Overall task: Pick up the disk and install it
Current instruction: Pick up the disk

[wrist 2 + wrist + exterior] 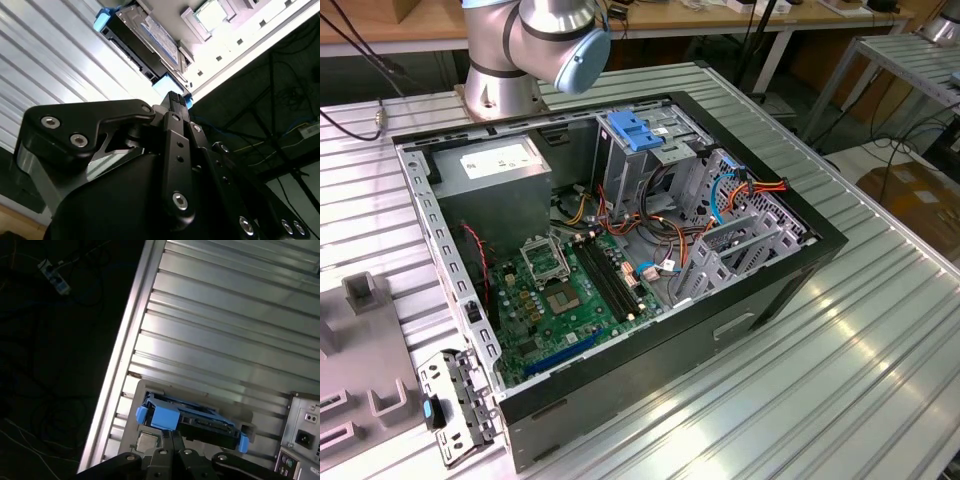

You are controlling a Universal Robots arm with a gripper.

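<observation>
Although the open computer case [760,310] stands on the ribbed counter [860,370] in the exterior view, installation is judged outstanding; in the second wrist view the disk [145,37] stands on edge just beyond the hand [175,100], showing a dark casing, pale label and blue side rails; in the first wrist view the disk rests in a grey fixture [145,390]; the fingertips sit together, clamped on nothing; pick-up is not yet done.

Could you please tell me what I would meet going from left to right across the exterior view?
Grey moulded fixture, grey power supply box, blue ribbed latch, red and orange cables.
</observation>
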